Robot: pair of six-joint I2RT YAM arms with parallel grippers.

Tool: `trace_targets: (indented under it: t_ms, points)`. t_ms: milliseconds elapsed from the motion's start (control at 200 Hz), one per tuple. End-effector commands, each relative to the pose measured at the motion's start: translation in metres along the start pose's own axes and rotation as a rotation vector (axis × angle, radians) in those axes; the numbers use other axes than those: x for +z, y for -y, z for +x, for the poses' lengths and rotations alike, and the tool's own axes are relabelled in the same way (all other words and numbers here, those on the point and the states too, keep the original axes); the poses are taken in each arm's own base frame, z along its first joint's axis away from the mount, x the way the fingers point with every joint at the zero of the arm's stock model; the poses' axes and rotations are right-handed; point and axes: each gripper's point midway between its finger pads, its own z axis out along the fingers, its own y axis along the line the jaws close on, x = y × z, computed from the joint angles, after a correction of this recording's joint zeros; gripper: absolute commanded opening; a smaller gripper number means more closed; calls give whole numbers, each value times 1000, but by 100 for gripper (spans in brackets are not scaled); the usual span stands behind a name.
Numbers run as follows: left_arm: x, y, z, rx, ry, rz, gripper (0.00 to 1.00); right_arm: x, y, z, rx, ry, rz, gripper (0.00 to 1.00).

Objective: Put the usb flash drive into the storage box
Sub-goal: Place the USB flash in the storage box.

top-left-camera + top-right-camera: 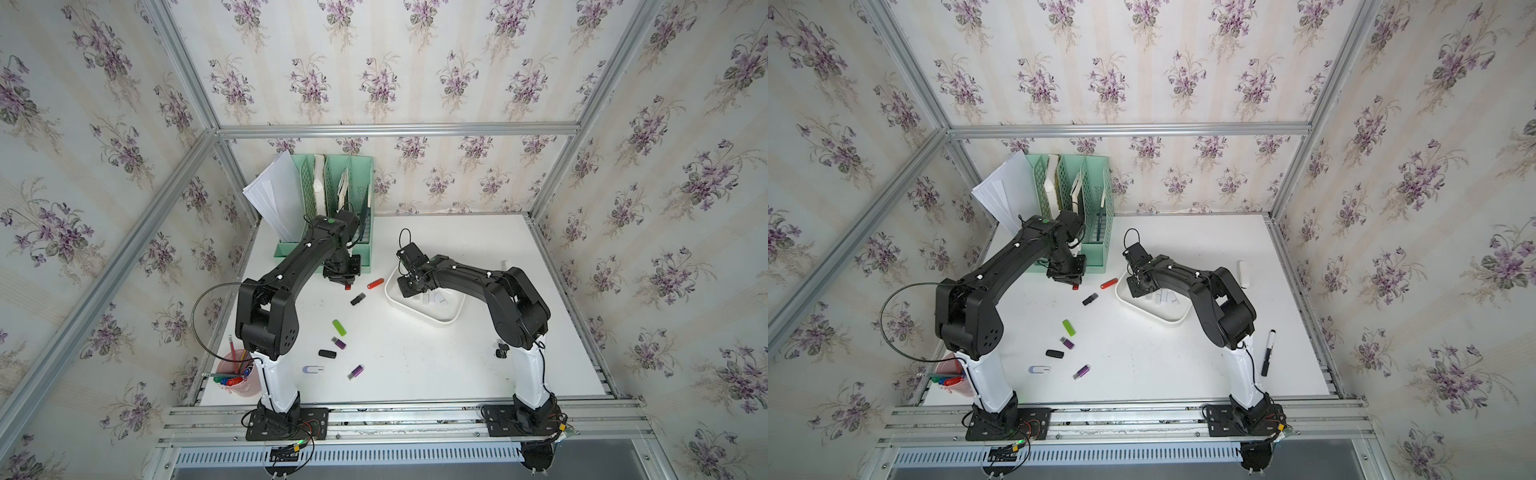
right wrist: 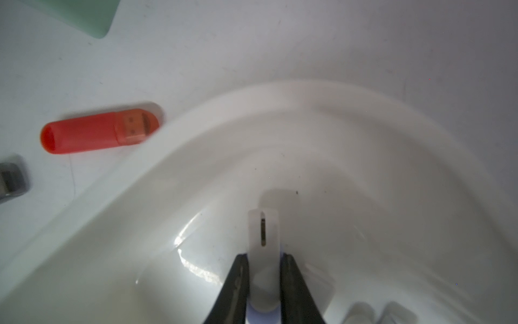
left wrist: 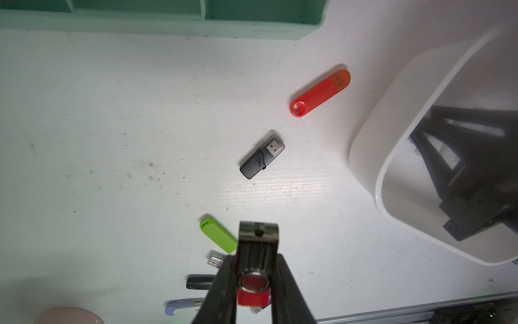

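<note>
The left pincer point(image 3: 253, 269) pinches a metal-and-red flash drive point(image 3: 258, 238) between its fingers, above the desk point(image 3: 112, 126). In a top view, this pincer point(image 1: 348, 282) hangs just near of the mint-green file organizer point(image 1: 332, 187) and left of the storage box point(image 1: 440, 320).

The right pincer point(image 2: 263, 261) pinches a white flash drive point(image 2: 263, 230) inside the outline of the storage box rim point(image 2: 196, 117). Whether this drive touches the box floor cannot be told. More pale drives point(image 1: 434, 297) lie in the box, right of the pincer.

A red flash drive point(image 3: 319, 92) lies on the desk just beside the left wall of the box. A dark grey flash drive point(image 3: 262, 157) lies near and left of it.

Nearer still, five drives lie apart on the desk:
- green point(image 1: 339, 327)
- purple point(image 1: 340, 343)
- black point(image 1: 327, 353)
- pale lavender point(image 1: 313, 369)
- a second purple point(image 1: 355, 372)

A pink pen cup point(image 1: 241, 374) stands at the near left desk edge. A black marker point(image 1: 1268, 353) lies at the near right.
</note>
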Motion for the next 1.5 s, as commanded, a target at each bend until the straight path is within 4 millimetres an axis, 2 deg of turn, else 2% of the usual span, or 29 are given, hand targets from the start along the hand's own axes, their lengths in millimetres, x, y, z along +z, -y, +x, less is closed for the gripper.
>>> trace_targets:
  t_ms: [0,90,300,380,485,634,734,829,839,864,979,1094,1199,1314,1494]
  points:
    - [-2,0,1,-1,4,-5,23,3,4,-4,-2,11,12,21]
    - [-2,3,2,4,4,-4,23,4,7,-2,-1,4,27,21]
    - [-2,23,1,37,7,8,23,-5,8,-5,2,24,26,42]
    - [-2,31,2,54,5,8,23,-13,7,-8,3,41,18,45]
    - [-4,41,2,70,7,14,23,-34,9,-17,19,92,23,45]
    - [-8,62,1,109,15,23,24,-86,27,-24,74,176,68,46]
    - [-7,84,1,150,13,33,24,-105,56,-10,151,179,125,48]
    - [0,107,3,192,1,40,24,-111,84,9,251,171,144,49]
    - [0,110,3,194,1,41,24,-111,97,12,283,170,154,49]
    - [3,116,4,205,-3,47,24,-111,108,20,324,166,160,49]
    - [11,142,5,248,-13,56,24,-112,129,43,416,160,161,50]
    - [23,161,7,287,-31,53,25,-113,143,58,472,152,178,51]
    - [39,171,9,303,-61,52,25,-114,150,62,499,155,166,51]
    - [59,172,12,301,-104,42,25,-114,152,66,507,161,159,52]
    - [76,171,12,293,-126,28,26,-113,157,72,504,148,168,53]
